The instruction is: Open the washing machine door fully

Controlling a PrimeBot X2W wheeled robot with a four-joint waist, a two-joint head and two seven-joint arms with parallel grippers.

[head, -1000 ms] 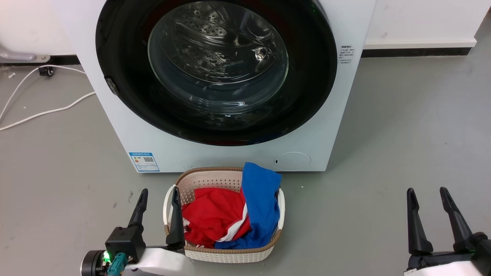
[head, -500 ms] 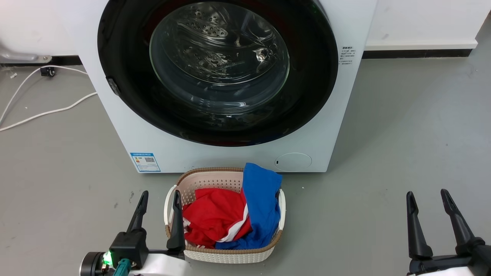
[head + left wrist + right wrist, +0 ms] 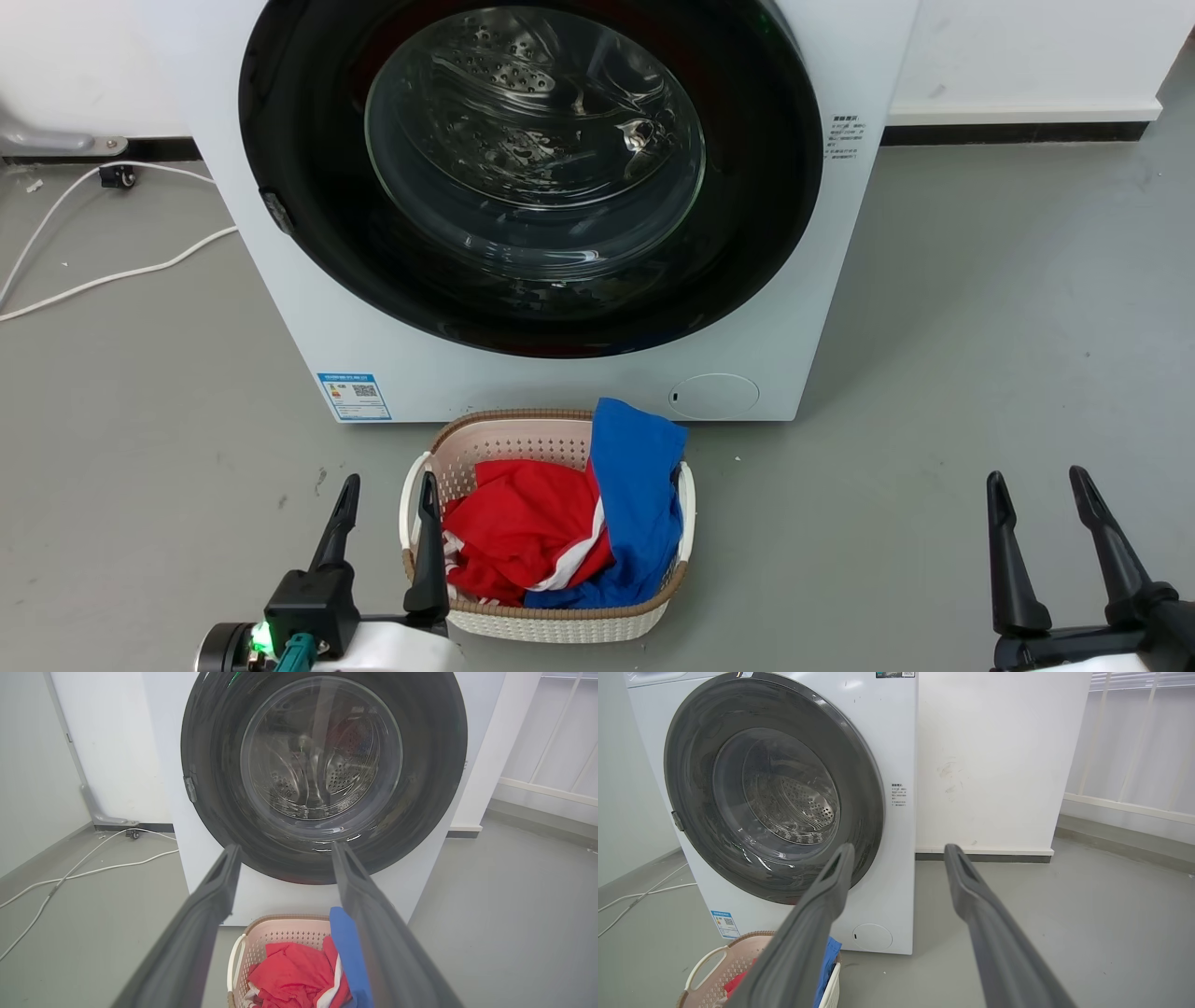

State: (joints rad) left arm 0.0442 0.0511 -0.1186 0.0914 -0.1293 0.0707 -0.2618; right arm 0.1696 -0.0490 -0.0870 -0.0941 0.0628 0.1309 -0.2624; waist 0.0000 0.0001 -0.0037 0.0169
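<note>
The white washing machine (image 3: 560, 383) (image 3: 896, 732) stands straight ahead. Its door (image 3: 766, 233) (image 3: 434, 765) (image 3: 864, 788), a round glossy black disc with a clear glass bowl centre, lies flat against the front, shut. A small latch tab (image 3: 273, 211) sits on the door's left rim. My left gripper (image 3: 387, 485) (image 3: 285, 851) is open, low at the left, well short of the door. Low at the right, my right gripper (image 3: 1034, 481) (image 3: 899, 851) is open too and holds nothing.
A beige laundry basket (image 3: 509, 431) (image 3: 285, 926) with red and blue clothes sits on the grey floor right before the machine, beside my left fingers. White cables (image 3: 112, 273) trail on the floor at the left. A white wall (image 3: 994, 756) runs right of the machine.
The head view has shifted slightly, so the machine sits a little lower right in the frame. Both grippers sit marginally lower. The door is as before.
</note>
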